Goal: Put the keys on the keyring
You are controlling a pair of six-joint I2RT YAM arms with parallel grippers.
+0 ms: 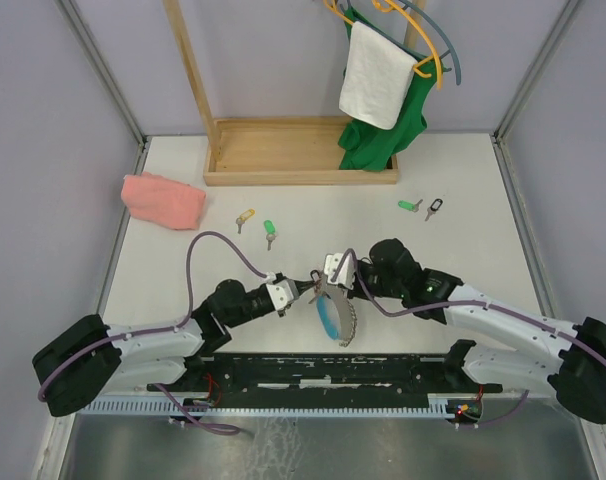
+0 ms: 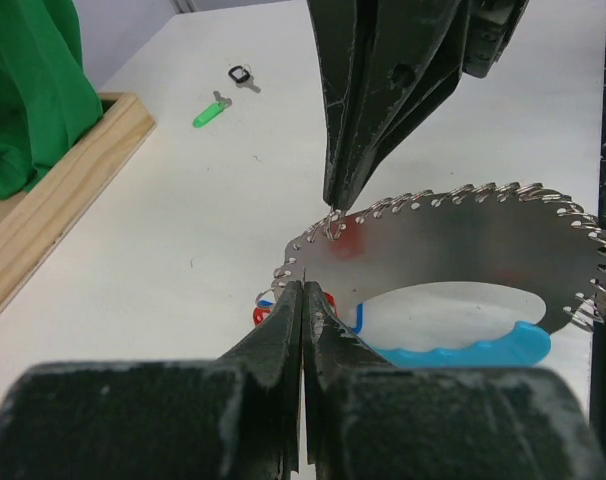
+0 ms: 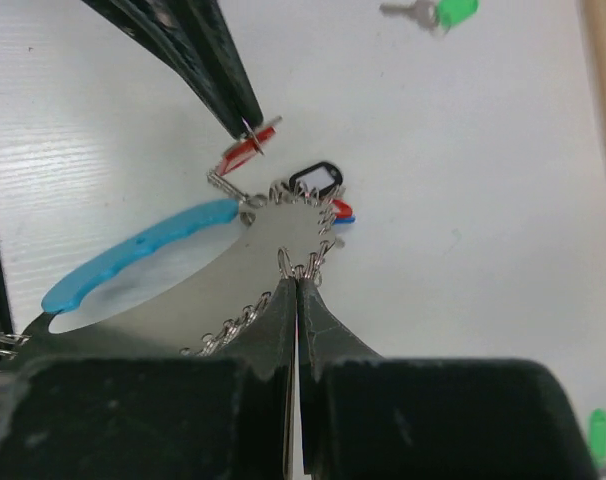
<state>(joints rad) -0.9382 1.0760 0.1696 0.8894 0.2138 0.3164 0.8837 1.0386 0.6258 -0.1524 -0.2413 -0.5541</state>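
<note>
The keyring (image 1: 335, 318) is a silver crescent plate (image 2: 453, 240) edged with small wire clips, with a light-blue plastic grip (image 2: 463, 350), (image 3: 133, 250). It hangs between both arms at the table's near middle. My right gripper (image 3: 301, 278), (image 1: 329, 287) is shut on a clip at the plate's edge. My left gripper (image 2: 303, 288), (image 1: 301, 290) is shut on a key with a red tag (image 3: 251, 148), held against the plate's rim. Red, blue and black tags (image 3: 318, 180) hang from clips beside it.
Loose keys lie on the table: a yellow-tagged one (image 1: 244, 217), a green-tagged one (image 1: 269, 230), another green-tagged one (image 1: 410, 206) and a black one (image 1: 435, 209). A pink cloth (image 1: 163, 200) lies far left. A wooden rack base (image 1: 293, 150) with hanging green garment (image 1: 383, 130) stands at the back.
</note>
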